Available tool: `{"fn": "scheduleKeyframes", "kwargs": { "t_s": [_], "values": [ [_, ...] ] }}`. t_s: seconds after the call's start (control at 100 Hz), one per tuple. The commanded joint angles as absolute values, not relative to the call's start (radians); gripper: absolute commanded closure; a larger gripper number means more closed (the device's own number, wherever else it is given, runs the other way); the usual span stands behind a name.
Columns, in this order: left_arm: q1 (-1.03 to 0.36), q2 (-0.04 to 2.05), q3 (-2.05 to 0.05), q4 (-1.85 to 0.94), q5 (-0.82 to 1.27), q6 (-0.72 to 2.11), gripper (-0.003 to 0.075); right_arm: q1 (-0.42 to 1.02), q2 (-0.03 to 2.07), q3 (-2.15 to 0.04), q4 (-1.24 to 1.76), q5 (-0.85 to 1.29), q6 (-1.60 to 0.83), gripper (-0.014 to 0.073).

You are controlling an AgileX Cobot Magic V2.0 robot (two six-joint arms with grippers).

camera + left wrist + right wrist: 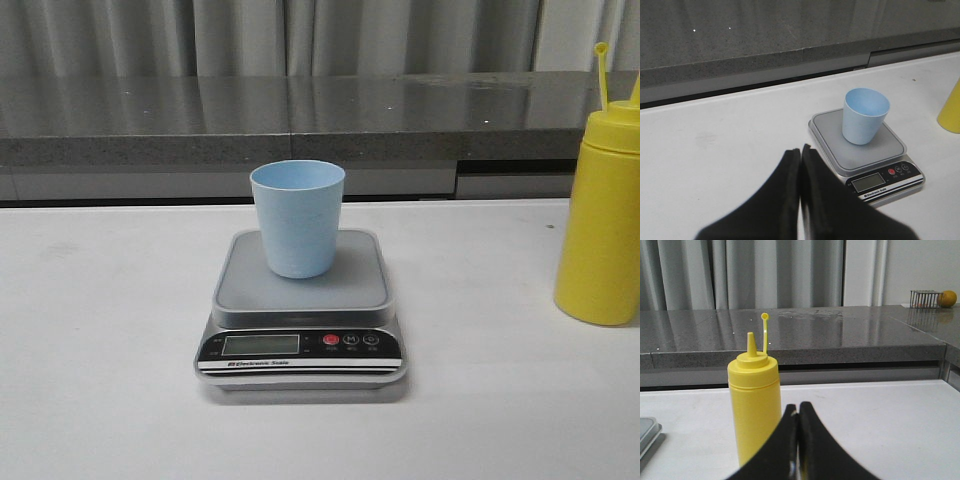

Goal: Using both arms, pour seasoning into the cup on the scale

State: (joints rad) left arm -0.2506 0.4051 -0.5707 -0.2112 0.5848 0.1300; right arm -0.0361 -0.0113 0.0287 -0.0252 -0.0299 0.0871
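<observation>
On the white worktop (100, 330), nearest the front camera, sits the scale (302, 320), its black panel with the display and red button facing forward. The cup (297, 217) stands upright on the grey platform, toward its back edge, mouth open. To the right and well apart from the scale stands the yellow bottle (602, 220), upright on the worktop, partly cut off by the picture's edge, its thin cap strap sticking up beside the nozzle.

In the left wrist view, the left gripper (800, 155) has its two black fingers pressed together with nothing between them, held high over the worktop, well clear of the scale. In the right wrist view, the right gripper (798, 410) is likewise closed on nothing, fingertips meeting well short of the bottle, not touching it.

Behind everything runs a dark speckled stone ledge (300, 110), then grey curtains (250, 35).
</observation>
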Motion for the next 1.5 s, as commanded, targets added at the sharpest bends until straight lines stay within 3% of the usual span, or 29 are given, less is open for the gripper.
{"fn": "scheduleKeyframes", "kwargs": {
  "t_s": [0.0,0.27,0.43,0.78,0.96,1.3,1.49],
  "values": [
    [-0.249,0.352,-0.556,-0.221,0.500,0.120,0.0741,-0.040,-0.033,0.010,-0.033,-0.117,0.075,0.0652],
    [-0.249,0.197,-0.438,-0.221,0.461,0.120,0.0741,-0.040,-0.033,0.005,-0.033,-0.124,0.076,0.0652],
    [-0.249,0.177,-0.410,-0.234,0.458,0.120,0.0741,-0.040,-0.012,-0.062,-0.033,-0.008,0.077,0.0652],
    [-0.249,0.177,-0.405,-0.234,0.458,0.120,0.0741,-0.040,0.259,-0.243,0.034,0.170,0.105,0.0625],
    [-0.249,0.177,-0.405,-0.234,0.458,0.120,0.0741,-0.040,0.435,-0.292,0.034,0.166,0.105,0.0484],
    [-0.249,0.177,-0.405,-0.234,0.458,0.120,0.0741,-0.040,0.651,-0.325,0.033,-0.024,0.105,-0.0073],
    [-0.249,0.177,-0.405,-0.234,0.458,0.120,0.0741,-0.021,0.749,-0.328,0.028,-0.104,0.105,-0.0051]
  ]
}}
